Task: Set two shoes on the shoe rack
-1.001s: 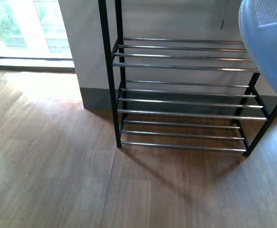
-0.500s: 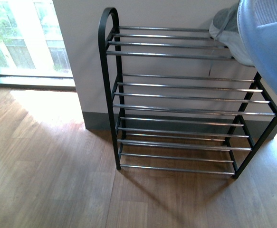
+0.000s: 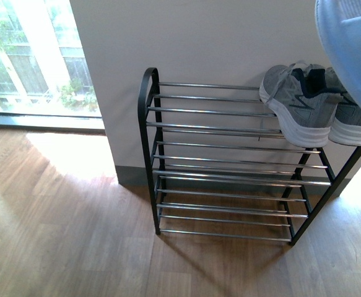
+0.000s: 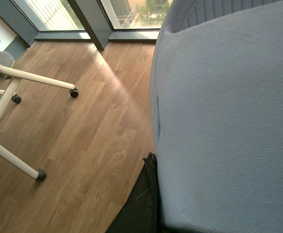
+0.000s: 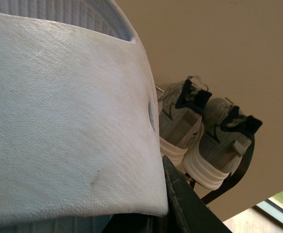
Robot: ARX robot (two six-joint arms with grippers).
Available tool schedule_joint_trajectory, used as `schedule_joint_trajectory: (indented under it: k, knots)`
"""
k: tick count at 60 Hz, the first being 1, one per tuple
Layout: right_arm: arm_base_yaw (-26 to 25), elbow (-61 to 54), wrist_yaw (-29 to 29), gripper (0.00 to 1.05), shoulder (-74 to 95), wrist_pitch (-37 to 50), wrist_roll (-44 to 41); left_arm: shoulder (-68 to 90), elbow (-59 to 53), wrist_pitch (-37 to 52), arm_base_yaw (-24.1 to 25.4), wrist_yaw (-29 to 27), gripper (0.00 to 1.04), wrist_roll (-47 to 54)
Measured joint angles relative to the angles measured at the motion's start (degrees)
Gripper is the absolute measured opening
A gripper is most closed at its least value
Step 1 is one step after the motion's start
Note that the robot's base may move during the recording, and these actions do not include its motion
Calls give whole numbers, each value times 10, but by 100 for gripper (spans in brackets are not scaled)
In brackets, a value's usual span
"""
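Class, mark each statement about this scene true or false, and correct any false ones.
1. Both shoes sit on the top tier of the shoe rack. True.
2. The shoes are at the end of the rack nearest the window. False: they are at the opposite end, the right one in the front view.
3. The shoes' heels point away from the wall. True.
4. The rack stands on carpet. False: it stands on a wooden floor.
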Motion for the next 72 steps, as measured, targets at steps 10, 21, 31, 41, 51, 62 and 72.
schedule_joint_trajectory:
  k: [10, 21, 31, 41, 51, 62, 72]
  knots:
    - [0, 0, 0, 1, 0, 0, 0, 0, 0, 0, 0, -1, 2, 0]
    - [0, 0, 0, 1, 0, 0, 0, 0, 0, 0, 0, -1, 2, 0]
    - [0, 0, 0, 1, 0, 0, 0, 0, 0, 0, 0, 0, 2, 0]
    - [0, 0, 0, 1, 0, 0, 0, 0, 0, 0, 0, 0, 2, 0]
    - [-1, 0, 1, 1, -1, 0, 0, -1, 0, 0, 1, -2, 2, 0]
    - [0, -1, 4, 1, -1, 0, 0, -2, 0, 0, 1, 0, 2, 0]
    - [3, -1, -6, 1, -1, 0, 0, -1, 0, 0, 1, -2, 2, 0]
